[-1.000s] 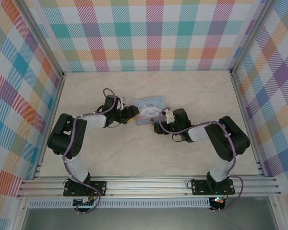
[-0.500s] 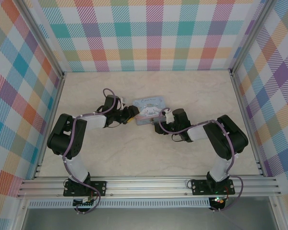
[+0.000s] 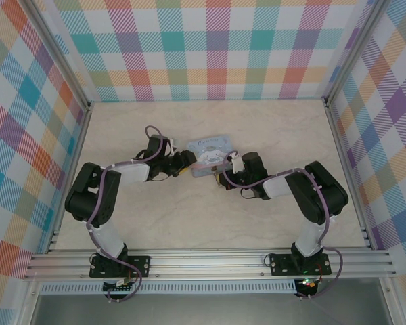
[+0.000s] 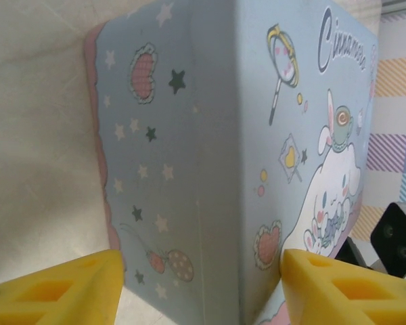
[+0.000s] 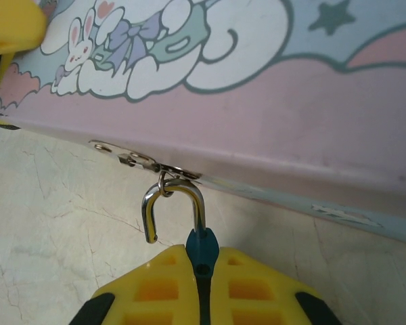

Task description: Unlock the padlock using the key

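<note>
The padlock (image 5: 203,245) has a small blue body, and my right gripper (image 5: 203,254) is shut on it. Its thin metal shackle (image 5: 189,193) stands open with one end free, hooked through the small ring of the hasp (image 5: 132,160) on the pastel-blue cartoon tin (image 5: 291,101). In the top view the right gripper (image 3: 220,178) sits at the tin's (image 3: 211,150) near edge. My left gripper (image 4: 201,271) clamps the tin's (image 4: 189,135) left end, one yellow finger (image 4: 68,288) by its underside and the other on its lid. The key is out of view.
The tin lies mid-table on the pale marble surface (image 3: 189,217), between both arms. Checked walls close in the back and both sides, with metal rails (image 3: 210,261) along the near edge. Open tabletop lies toward the front and the back.
The tin has stayed about where it was. The right gripper has crept a little left and toward the tin with the padlock; the left gripper stays on the tin.
</note>
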### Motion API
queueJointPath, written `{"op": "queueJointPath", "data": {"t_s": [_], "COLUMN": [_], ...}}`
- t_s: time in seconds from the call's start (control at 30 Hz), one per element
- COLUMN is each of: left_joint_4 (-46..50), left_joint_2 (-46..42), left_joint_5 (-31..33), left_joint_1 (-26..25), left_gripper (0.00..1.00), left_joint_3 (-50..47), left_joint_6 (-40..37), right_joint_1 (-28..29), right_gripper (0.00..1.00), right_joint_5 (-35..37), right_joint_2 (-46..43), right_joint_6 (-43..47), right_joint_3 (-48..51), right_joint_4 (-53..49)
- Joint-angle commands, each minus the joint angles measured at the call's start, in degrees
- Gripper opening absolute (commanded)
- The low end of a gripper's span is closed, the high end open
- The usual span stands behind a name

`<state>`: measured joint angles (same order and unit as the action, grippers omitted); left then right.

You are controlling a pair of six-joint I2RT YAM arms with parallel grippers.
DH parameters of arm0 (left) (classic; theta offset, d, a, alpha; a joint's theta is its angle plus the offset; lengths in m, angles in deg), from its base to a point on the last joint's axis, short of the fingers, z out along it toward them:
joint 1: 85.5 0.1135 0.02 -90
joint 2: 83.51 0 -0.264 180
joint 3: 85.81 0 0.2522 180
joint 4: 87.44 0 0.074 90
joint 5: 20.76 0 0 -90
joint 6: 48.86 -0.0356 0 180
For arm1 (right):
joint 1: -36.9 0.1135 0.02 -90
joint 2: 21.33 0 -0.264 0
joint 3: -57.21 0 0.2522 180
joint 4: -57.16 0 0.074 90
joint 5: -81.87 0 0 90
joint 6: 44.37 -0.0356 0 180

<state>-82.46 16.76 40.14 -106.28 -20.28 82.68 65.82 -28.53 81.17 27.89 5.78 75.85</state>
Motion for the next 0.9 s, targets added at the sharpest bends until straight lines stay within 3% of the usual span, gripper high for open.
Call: {"op": "queueJointPath", "data": {"t_s": [0.0,0.23,0.43,0.6,0.87], "left_joint_4": [10.1,20.2,23.2,27.8,30.6], "left_joint_2": [-3.9,-6.9,-0.5,7.9,18.0], "left_joint_5": [3.6,9.0,5.5,0.5,-5.1], "left_joint_1": [-0.4,2.0,4.5,4.5,4.3], "left_gripper": [0.65,0.80,0.98,1.00,0.91], "left_joint_3": [-0.1,7.6,17.0,26.6,34.4], "left_joint_6": [-3.8,-11.6,-17.2,-21.1,-23.6], "right_joint_1": [-0.3,-0.4,-0.3,-0.2,-0.3], "right_gripper": [0.02,0.00,0.00,0.00,0.00], "right_joint_5": [1.8,4.1,4.9,5.4,5.8], "right_joint_2": [-1.1,-3.2,-3.7,-3.7,-3.5], "right_joint_6": [-1.2,-5.0,-6.2,-7.2,-8.5], "right_joint_3": [0.5,2.7,3.9,4.5,4.6], "right_joint_4": [-0.2,-0.7,-0.3,0.2,0.5]}}
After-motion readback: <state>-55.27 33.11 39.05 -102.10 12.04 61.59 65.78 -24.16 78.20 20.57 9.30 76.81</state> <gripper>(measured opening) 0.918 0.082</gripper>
